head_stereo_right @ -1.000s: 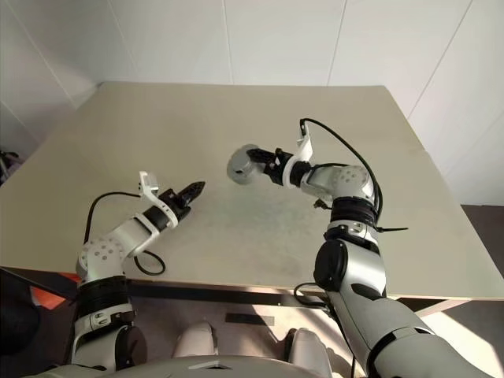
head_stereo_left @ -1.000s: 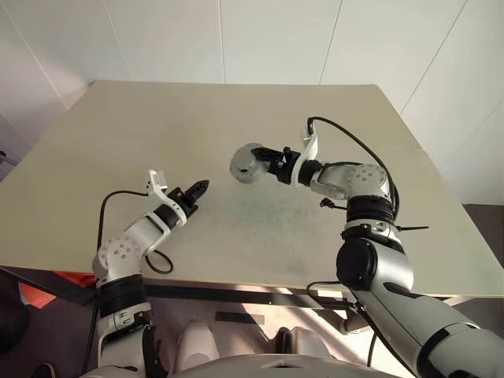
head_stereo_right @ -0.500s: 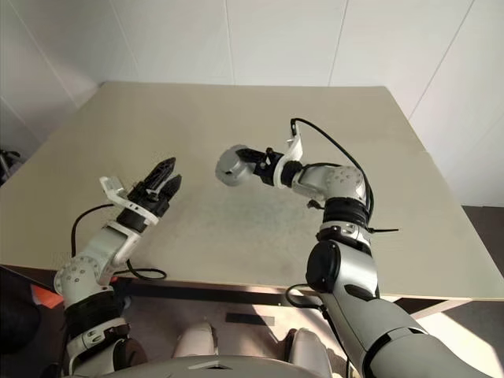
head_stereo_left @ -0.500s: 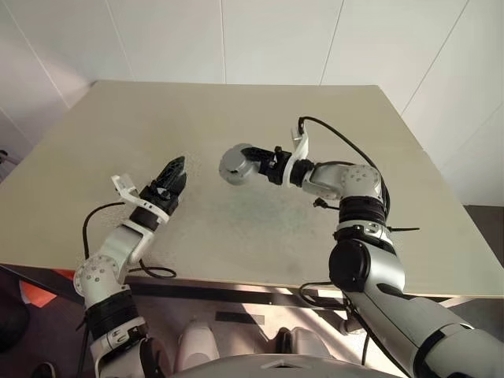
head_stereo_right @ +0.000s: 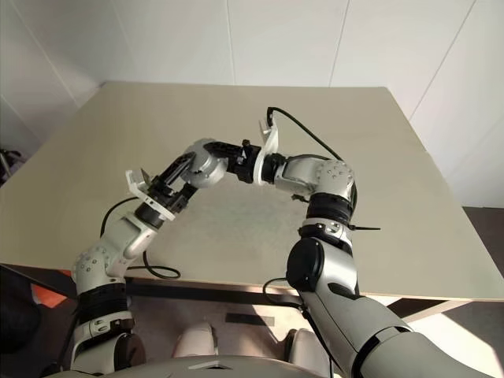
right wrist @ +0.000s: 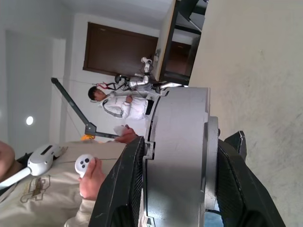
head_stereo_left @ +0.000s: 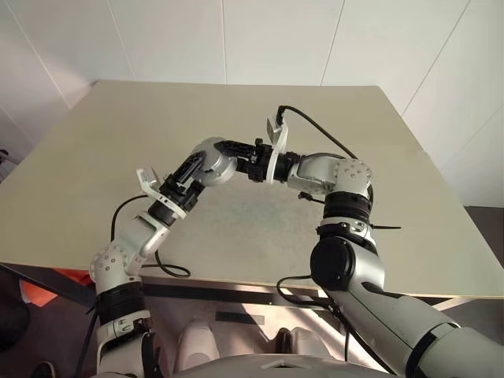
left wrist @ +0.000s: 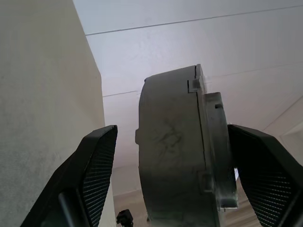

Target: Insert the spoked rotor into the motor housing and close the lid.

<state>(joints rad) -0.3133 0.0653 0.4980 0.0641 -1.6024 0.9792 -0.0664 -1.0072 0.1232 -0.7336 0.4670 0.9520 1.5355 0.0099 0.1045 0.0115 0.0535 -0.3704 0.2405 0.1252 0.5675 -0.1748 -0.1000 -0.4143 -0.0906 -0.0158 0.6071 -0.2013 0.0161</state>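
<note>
Above the middle of the table [head_stereo_left: 378, 236], the right pincer [head_stereo_left: 224, 152], clamped on the housing [head_stereo_left: 211, 160], has carried it left to meet the left pincer [head_stereo_left: 189, 170], which has risen and spread apart around it, suggesting a handover.

The housing [head_stereo_left: 211, 163] is a round silver-grey puck, held up in the air above the middle of the table [head_stereo_left: 260, 228] and roughly level, so its flat faces point up and down. In the wrist views it shows as a thick cylinder side-on [left wrist: 173, 156]: a broad, smooth, faintly scuffed band, then a narrower stepped ring along one face with small notches in the rim (whether that ring is the lid cannot be told). Its faces are hidden edge-on, so no windings or rotor can be made out.
</note>
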